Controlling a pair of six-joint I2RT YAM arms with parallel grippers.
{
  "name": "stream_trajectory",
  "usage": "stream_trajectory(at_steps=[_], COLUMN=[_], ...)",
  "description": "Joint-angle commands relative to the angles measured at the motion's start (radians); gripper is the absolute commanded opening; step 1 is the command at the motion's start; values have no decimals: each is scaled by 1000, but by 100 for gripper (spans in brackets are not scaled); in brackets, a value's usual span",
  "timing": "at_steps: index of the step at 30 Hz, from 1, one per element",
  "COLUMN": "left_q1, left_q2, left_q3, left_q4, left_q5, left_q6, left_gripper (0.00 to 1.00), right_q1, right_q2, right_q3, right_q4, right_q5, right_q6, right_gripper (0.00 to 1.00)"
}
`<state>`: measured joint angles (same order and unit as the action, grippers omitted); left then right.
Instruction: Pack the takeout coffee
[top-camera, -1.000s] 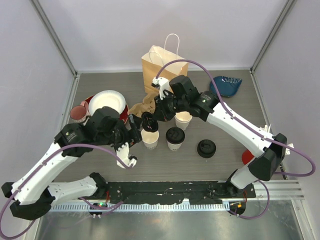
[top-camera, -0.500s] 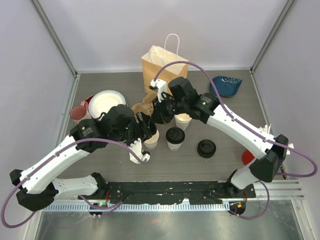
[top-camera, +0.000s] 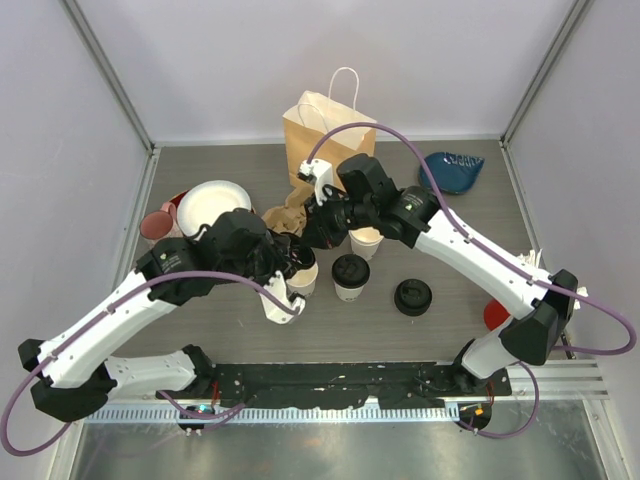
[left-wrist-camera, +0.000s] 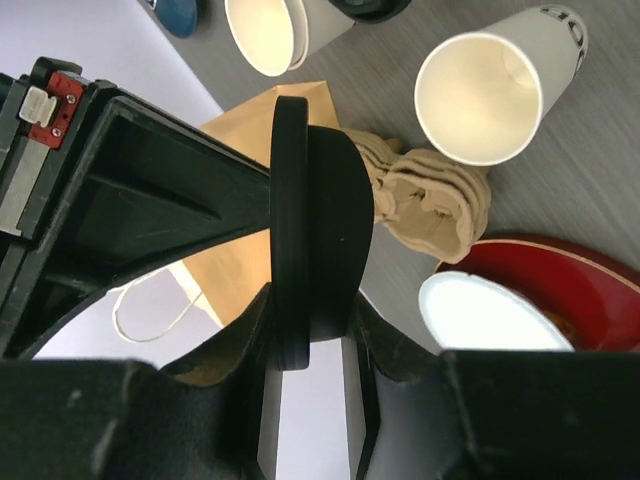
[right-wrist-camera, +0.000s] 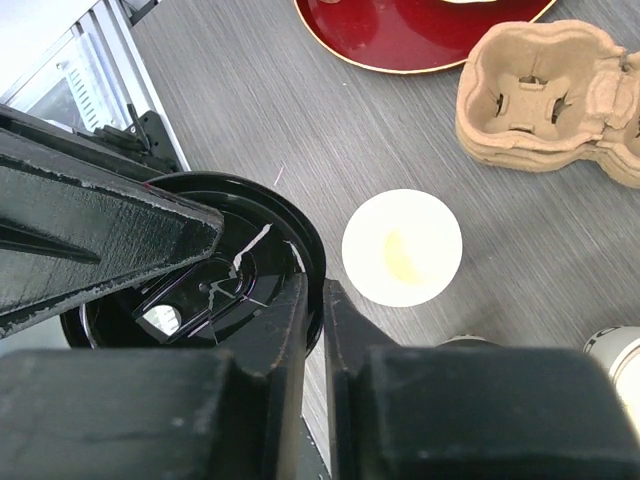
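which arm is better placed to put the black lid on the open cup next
Left, probably. The right gripper is starting to let go of the rim of the black lid, with the open cup just beyond it in its wrist view. The left gripper has closed on the lid.

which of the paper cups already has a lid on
The middle cup, capped in black, beside the loose lid stack; the left cup and the rear cup stand open.
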<state>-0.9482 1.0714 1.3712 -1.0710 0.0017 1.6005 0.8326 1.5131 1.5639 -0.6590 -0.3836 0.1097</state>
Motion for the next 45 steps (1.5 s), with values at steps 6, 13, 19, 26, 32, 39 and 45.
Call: stream_trajectory(at_steps=[6,13,19,26,32,39,45], left_q1=[2,202,462,505,506,505,505], left_q2=[22,148,401,392,323,302,298], left_q3=[68,208,436,312,218,167,178], left_q4=[-9,-72,-282,-215,-139,-129,-130], left_q5=[17,154,542,797,866,880,885], left_q6=[-610,-1132,-1456,-1634,-1705,-1694,-1691], left_gripper=[1,1,1,1,2,3,3], right_q1=[-27,-151,-141,72,125,151,157], right_q2=[-103,-332,-508,-530,-435,-380,-340], right_q3=[5,-143,-333,-565,-510,-476,-429], right_q4=[44,154,379,716,690,703,668], right_q5=[161,311,195,278,243,275,227], right_q6=[18,53,-137,-485,-587,-613,-611], right_gripper=[61,72,76,58,49,47,44])
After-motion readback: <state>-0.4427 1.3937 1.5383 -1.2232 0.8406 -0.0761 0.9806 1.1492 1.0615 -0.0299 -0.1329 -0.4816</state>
